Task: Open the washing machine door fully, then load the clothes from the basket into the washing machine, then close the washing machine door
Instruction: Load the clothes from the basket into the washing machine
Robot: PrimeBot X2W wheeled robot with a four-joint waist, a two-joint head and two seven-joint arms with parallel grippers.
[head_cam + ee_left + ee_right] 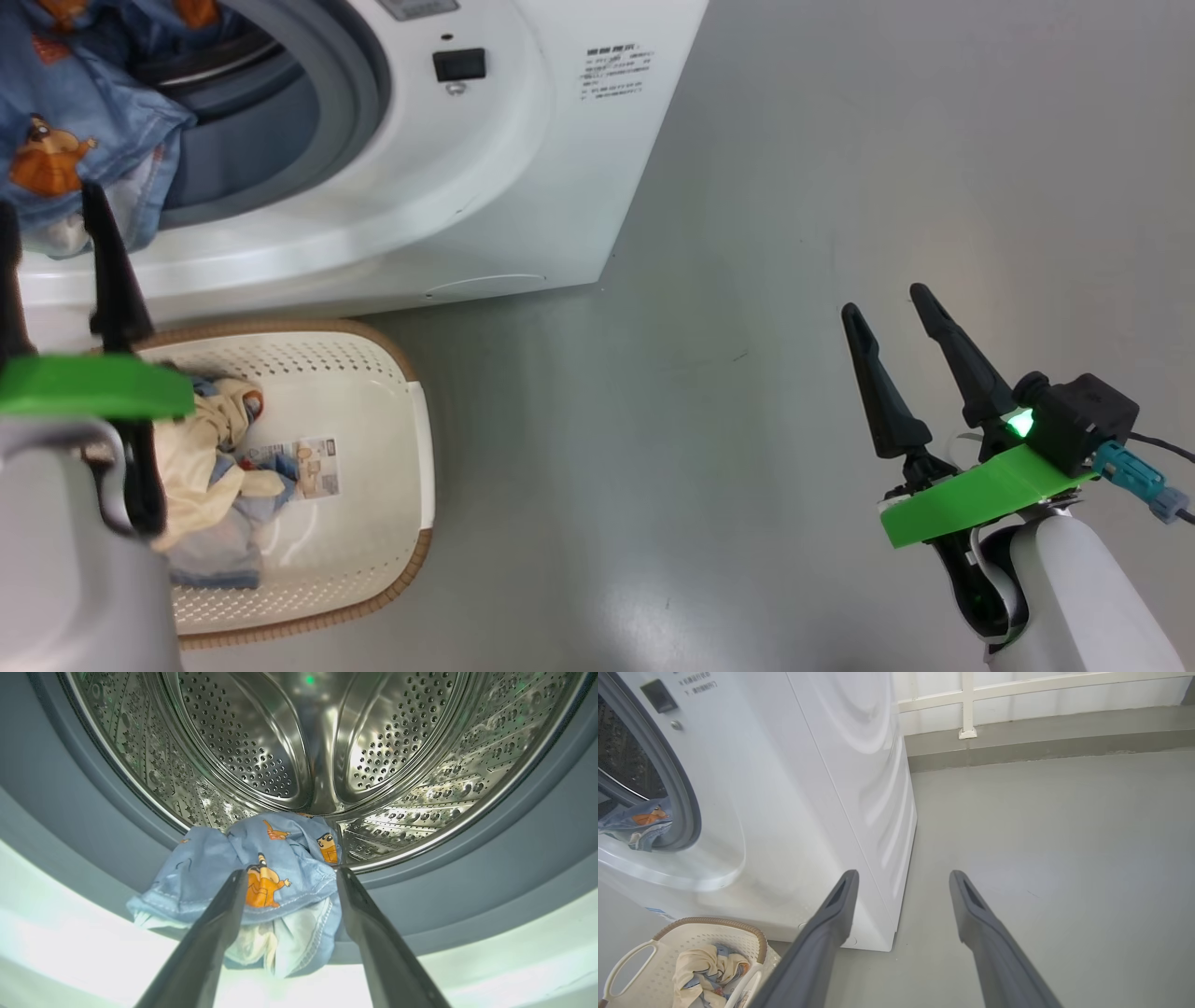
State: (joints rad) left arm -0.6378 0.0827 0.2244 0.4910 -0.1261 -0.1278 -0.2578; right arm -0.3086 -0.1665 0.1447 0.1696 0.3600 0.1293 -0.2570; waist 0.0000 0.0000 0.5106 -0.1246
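The washing machine [485, 187] stands at the upper left with its mouth open; the washing machine door is out of view. A light blue printed garment [289, 849] of the clothes is draped over the grey gasket [70, 812], part in the steel drum [261, 742] and part hanging outside. My left gripper [292, 872] is open, its tips on either side of that fold without pinching it. More clothes [205, 448], cream and blue, lie in the basket [373, 355] below the machine. My right gripper [885, 303] hovers open over the floor, holding nothing.
Grey floor [747, 233] stretches to the right of the machine and the basket. In the right wrist view a low ledge and a white railing [966, 704] run behind the machine's side. A paper label [313, 467] lies in the basket.
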